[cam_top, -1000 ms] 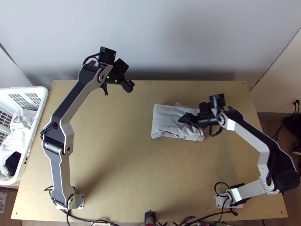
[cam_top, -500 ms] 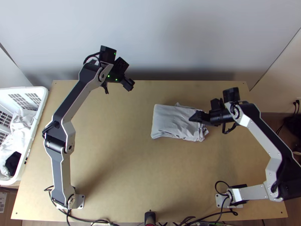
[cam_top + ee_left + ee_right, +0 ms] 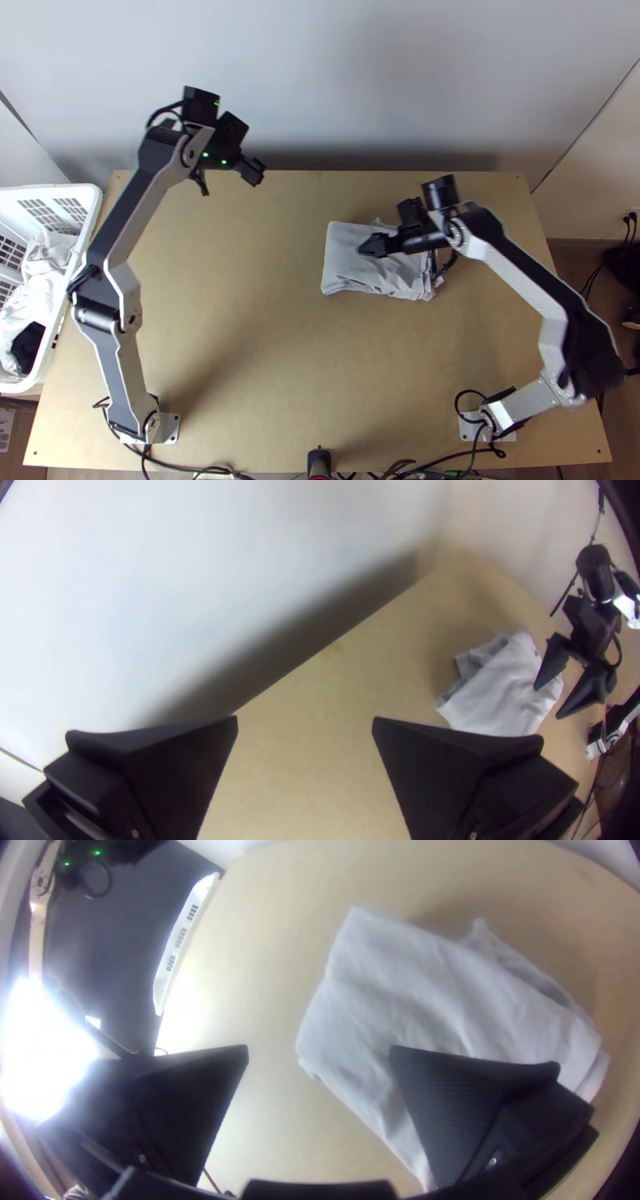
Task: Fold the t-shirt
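Folded t-shirt [image 3: 342, 250] lies a little right of middle of counter. Right claw [image 3: 374, 246] over it, left claw [image 3: 253, 172] near far edge, both spread wide, empty. Better pinch all layers, fold slowly, edges square.

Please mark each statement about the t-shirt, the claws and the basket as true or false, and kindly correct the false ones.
1. The t-shirt lies folded on the table. True.
2. The left claw holds the t-shirt. False: it is open, near the table's far edge, away from the t-shirt.
3. The right claw is open. True.
4. The basket stands at the table's right side. False: it is at the left side.
5. White cloth lies in the basket. True.
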Robot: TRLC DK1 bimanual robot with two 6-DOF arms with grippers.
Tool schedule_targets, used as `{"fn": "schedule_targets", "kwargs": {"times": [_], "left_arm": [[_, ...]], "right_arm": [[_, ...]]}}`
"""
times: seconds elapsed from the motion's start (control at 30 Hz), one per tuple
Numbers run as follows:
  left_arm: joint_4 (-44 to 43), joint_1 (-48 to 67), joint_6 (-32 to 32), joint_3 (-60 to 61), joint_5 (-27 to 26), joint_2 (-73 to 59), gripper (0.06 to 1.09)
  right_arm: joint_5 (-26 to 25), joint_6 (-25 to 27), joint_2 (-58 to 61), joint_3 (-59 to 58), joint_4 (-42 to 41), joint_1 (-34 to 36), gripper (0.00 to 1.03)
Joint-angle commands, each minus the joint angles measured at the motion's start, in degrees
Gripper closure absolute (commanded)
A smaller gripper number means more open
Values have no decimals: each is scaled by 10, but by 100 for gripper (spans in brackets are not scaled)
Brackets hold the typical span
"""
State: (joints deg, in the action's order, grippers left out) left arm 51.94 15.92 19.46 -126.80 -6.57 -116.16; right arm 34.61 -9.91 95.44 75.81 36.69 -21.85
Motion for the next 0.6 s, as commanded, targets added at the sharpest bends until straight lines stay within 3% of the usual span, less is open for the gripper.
{"fn": "schedule_targets", "kwargs": {"times": [0.0, 0.37, 0.57], "left_arm": [[25, -19, -20, 27, 0, 35, 10], [18, -13, -18, 25, 0, 47, 10], [19, -15, -14, 25, 0, 59, 10]], "right_arm": [[30, -32, 93, 0, -16, -10, 5], [85, -51, 208, 4, -15, 54, 5], [71, -33, 92, 14, -15, 50, 5]]}}
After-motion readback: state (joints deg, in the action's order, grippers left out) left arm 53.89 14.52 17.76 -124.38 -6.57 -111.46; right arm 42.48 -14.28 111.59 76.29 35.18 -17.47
